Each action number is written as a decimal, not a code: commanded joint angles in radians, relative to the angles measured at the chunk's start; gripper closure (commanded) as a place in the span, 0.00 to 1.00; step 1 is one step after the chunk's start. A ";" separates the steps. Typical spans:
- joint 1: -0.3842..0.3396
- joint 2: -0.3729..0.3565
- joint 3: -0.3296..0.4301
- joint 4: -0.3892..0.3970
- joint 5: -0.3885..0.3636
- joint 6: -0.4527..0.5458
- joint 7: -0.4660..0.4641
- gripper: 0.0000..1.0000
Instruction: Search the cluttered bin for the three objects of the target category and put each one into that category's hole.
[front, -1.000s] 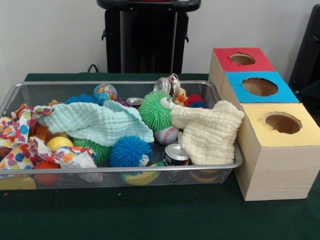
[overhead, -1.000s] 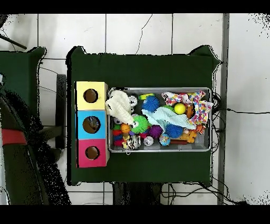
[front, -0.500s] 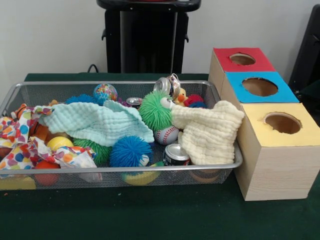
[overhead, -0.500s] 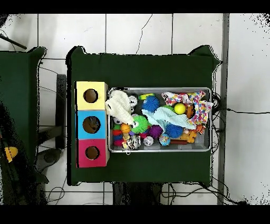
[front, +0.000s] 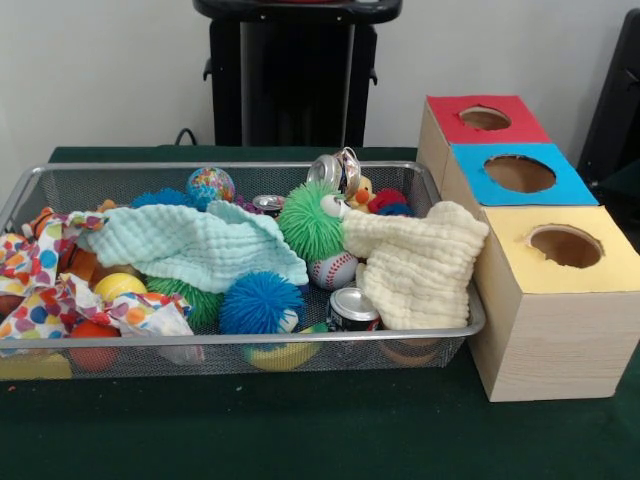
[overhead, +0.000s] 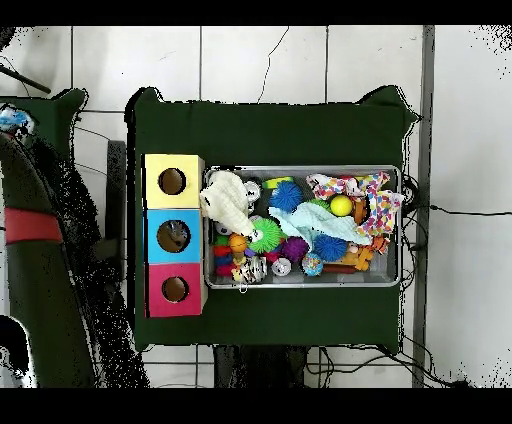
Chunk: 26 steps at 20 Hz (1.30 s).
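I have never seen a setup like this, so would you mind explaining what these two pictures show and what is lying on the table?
Both pictures show one table with a green cover. One camera looks across it from the front; the other looks straight down from above. The dark pedestal behind the table belongs to a robot arm. Its end effector shows in neither picture, and nothing is being held.

On the table stands a wire mesh bin full of toys: a spiky blue ball, a spiky green ball, a baseball, a drink can, and three cloths, mint, pale yellow and spotted, which cover other things.

Beside the bin sit three boxes, each with a round hole on top: red, blue and yellow. In the overhead view, a dark shape with a red band stands beside the table; I cannot tell what it is.
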 joint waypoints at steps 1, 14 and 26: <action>-0.138 -0.076 0.055 0.209 0.024 0.018 -0.087 1.00; -0.324 -0.170 0.206 0.393 0.014 -0.098 -0.244 1.00; -0.349 -0.174 0.250 0.388 -0.057 -0.077 -0.203 1.00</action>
